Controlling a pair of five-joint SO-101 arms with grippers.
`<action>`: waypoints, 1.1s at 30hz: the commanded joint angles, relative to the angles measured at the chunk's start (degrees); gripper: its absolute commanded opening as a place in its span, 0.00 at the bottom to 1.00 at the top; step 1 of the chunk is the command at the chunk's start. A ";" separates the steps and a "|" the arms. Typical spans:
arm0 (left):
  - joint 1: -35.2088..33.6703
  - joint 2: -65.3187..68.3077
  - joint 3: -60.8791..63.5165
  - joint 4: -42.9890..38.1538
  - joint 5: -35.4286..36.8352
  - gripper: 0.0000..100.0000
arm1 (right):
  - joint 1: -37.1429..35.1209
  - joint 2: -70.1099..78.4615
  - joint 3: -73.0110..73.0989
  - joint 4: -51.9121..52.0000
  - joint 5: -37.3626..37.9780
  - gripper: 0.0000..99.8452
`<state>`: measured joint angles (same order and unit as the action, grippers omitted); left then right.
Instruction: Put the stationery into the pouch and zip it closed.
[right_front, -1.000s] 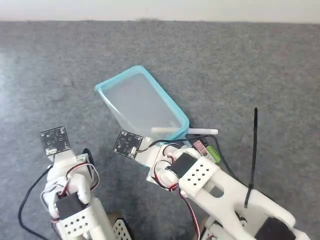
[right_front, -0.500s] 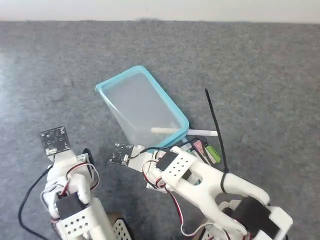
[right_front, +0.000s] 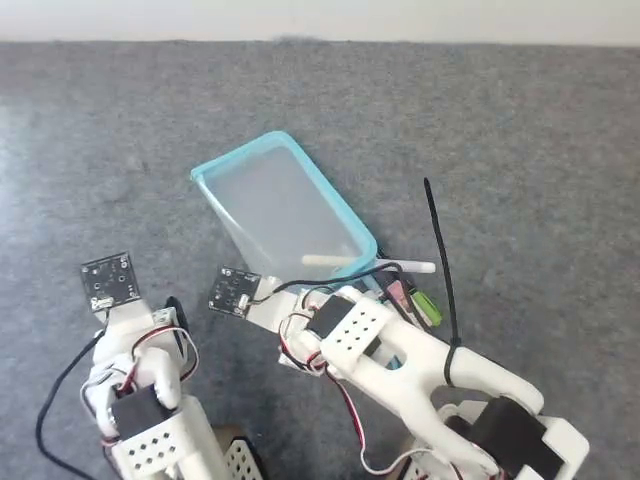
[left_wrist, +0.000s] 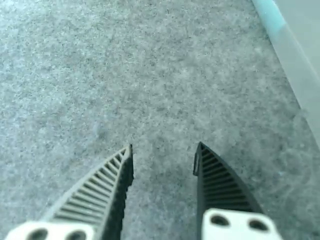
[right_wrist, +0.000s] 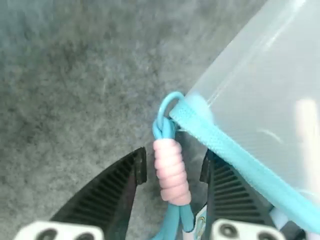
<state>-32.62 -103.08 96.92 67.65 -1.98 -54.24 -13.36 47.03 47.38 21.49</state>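
The translucent pouch (right_front: 280, 205) with a teal zip edge lies flat on the grey mat, its mouth toward the arms. A white pen (right_front: 400, 264) pokes out of the mouth, half inside. A green marker (right_front: 424, 307) and a pink item (right_front: 398, 293) lie just beside the mouth. In the right wrist view my right gripper (right_wrist: 175, 151) is open, with the pink zipper pull (right_wrist: 171, 170) on its teal loop between the fingers at the pouch's corner (right_wrist: 260, 90). My left gripper (left_wrist: 164, 146) is open over bare mat, near the pouch's side edge (left_wrist: 295, 50).
The right arm (right_front: 400, 350) covers the pouch's near corner in the high view, and a black cable tie (right_front: 440, 260) sticks up from it. The left arm (right_front: 140, 390) sits at the lower left. Bare grey mat surrounds the pouch on the far and left sides.
The right arm has swung round and its wrist has shifted left along the pouch's mouth. The left arm, pouch and pen have stayed put.
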 joint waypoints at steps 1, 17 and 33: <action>-0.18 -0.88 -0.48 -1.76 0.26 0.19 | -0.31 0.04 -3.96 0.22 -0.35 0.20; 1.67 -1.14 -0.48 -2.81 0.53 0.19 | -0.04 6.37 -12.22 5.93 -0.44 0.01; -0.18 -1.05 -0.48 0.00 0.18 0.19 | 11.38 -4.44 -20.40 18.07 -0.79 0.01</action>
<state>-35.87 -103.08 96.92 65.01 -1.98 -45.45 -9.41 29.36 64.09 21.32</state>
